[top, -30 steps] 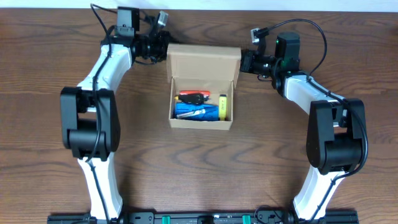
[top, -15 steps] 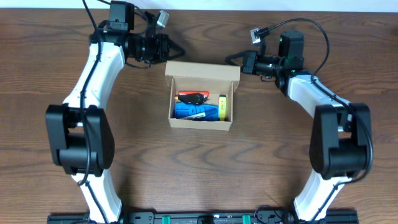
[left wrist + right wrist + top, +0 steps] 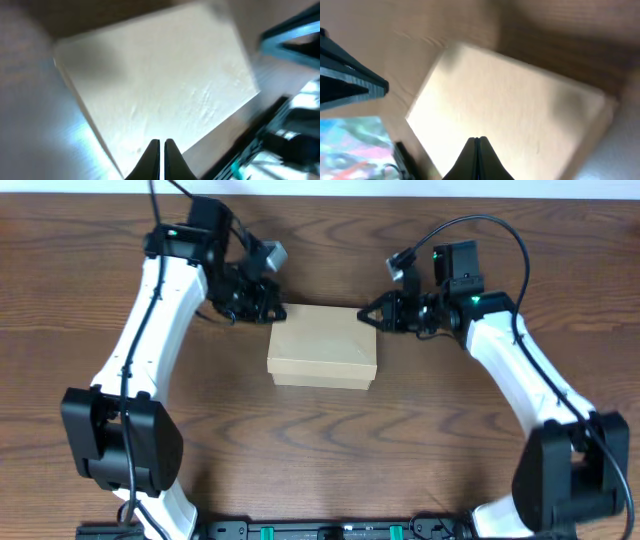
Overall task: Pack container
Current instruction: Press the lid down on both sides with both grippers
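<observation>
A: Start at the left. What is the left gripper [image 3: 268, 308] doing?

B: Its 2 fingers are pinched together on nothing, with the tips at the far-left corner of the container [image 3: 322, 345]. In the wrist view they sit over the lid.

A: And the box itself?

B: Mid-table between the 2 arms, lid folded flat, contents hidden.

A: The right gripper [image 3: 368, 316]?

B: Same story. It is clamped tight and empty at the far-right corner, tip above the lid (whether either tip actually touches the card, I can't tell).

A: How would it handle?

B: I'd judge it light, thin cardboard. It looks stiff along the edges and corners, springy mid-lid, and matte, so hardly slippery. A hard squeeze would probably dent it. I'd press near the front edge to seat the flap, or hold the 2 short sides to move it.

A: Surface and surroundings?

B: A flat, dark wood-grain table [image 3: 320, 465], with a pale strip [image 3: 420, 186] along its far edge. Of the rest of the room, only some colourful blur shows in the right wrist view.
</observation>
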`<state>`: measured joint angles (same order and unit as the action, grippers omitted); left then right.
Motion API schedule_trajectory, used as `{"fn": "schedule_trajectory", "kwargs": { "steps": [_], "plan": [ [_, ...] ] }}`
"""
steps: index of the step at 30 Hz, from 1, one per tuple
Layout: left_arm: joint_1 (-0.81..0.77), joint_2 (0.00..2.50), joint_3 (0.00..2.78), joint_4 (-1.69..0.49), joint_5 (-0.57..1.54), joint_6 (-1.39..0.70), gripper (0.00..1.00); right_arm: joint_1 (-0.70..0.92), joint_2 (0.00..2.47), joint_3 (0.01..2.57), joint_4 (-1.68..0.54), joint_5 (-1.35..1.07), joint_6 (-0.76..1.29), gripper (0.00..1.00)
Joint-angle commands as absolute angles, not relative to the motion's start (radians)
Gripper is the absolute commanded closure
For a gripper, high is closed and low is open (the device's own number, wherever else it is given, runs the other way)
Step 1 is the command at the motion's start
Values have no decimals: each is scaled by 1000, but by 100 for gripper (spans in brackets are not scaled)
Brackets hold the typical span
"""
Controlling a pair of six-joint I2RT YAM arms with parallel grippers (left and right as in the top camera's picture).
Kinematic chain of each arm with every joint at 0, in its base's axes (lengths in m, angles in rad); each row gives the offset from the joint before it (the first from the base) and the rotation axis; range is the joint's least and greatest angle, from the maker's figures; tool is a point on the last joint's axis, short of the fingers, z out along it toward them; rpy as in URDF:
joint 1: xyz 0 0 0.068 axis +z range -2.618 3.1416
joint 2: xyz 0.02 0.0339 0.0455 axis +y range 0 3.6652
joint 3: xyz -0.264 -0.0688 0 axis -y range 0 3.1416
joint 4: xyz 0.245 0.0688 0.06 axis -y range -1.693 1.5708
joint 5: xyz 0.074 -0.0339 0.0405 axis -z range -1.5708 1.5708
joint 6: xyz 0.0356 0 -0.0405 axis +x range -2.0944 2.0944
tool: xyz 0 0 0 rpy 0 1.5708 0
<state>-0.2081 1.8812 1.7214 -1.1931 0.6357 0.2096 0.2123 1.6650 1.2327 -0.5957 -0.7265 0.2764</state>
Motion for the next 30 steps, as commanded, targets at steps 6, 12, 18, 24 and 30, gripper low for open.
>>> {"fn": "schedule_trajectory", "kwargs": {
  "steps": [6,12,18,24,30],
  "plan": [
    [-263,1866,1712,-1241,441,247,94,311,1578,1231,-786,-406,226,99],
    [-271,1866,1576,-1149,446,200,94,355,1579,1177,-778,-399,228,99],
    [-276,1866,1486,-1102,450,197,94,366,1579,1113,-754,-389,229,99],
    [-276,1866,1482,-1087,467,197,94,366,1579,1032,-702,-390,258,99],
    [-275,1851,1482,-1089,468,184,94,366,1554,1042,-696,-400,258,99]
  ]
}}
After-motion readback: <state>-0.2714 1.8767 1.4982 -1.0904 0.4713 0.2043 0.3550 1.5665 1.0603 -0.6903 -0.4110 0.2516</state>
